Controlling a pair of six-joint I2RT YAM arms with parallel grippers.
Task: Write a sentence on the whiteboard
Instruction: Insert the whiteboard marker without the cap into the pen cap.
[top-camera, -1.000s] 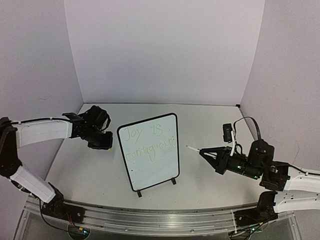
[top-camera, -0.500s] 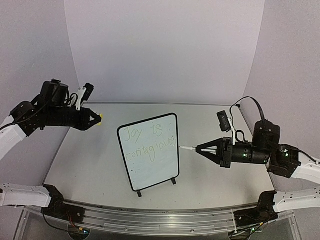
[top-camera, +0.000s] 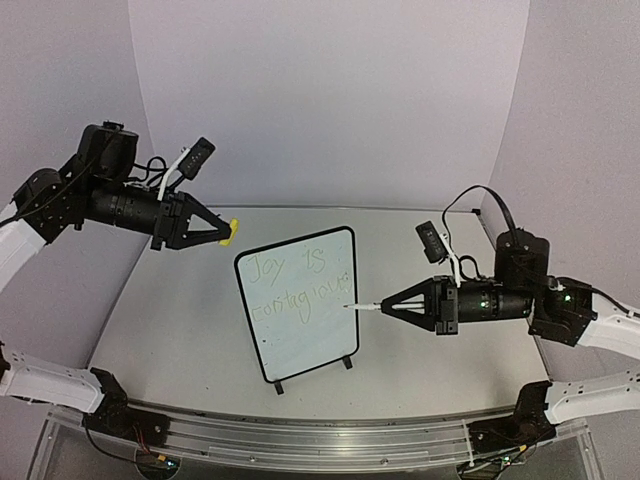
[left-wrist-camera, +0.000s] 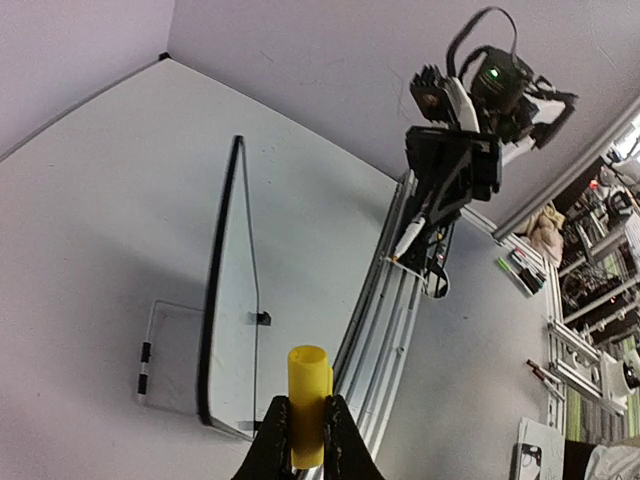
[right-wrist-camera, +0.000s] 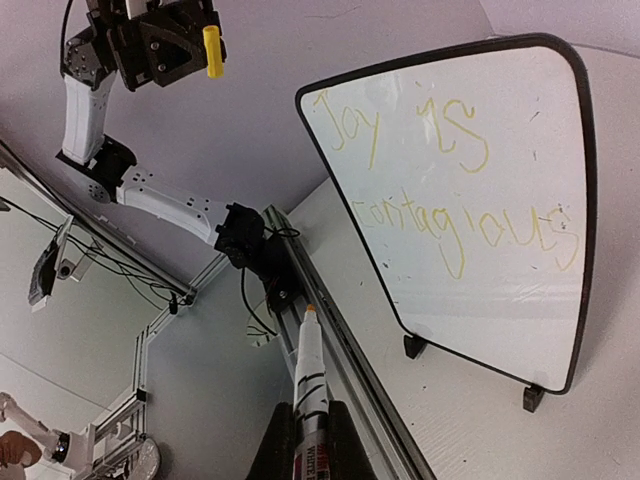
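since a second ago both arms have shifted: the left gripper (top-camera: 224, 230) has come up from low on the left to hang above the upper left corner of the whiteboard (top-camera: 305, 330), and the right gripper (top-camera: 386, 308) has slid in toward the board's right edge. nearest me, the metal rail (top-camera: 300, 432) runs along the front edge. beyond it lies the pale grey table (top-camera: 170, 330), matte and evenly lit, and the whiteboard stands upright on its two black feet near the middle, turned somewhat toward the right arm. the sentence (top-camera: 300, 284) reads "joy is contagious" in two lines across the board's upper half. the right gripper's jaws are pressed together on the marker (top-camera: 362, 307). its tip sits at the board's right frame, level with the end of the second line, and i cannot tell whether it touches. the left gripper's jaws pinch a yellow cap (top-camera: 231, 226). plain lilac walls (top-camera: 330, 100) close the back and both sides. the writing is faint and thin. the left wrist view sees the board only edge-on. the marker's label is cut off at the bottom of the right wrist view, and the room past the rail is a blur of frames and clutter.
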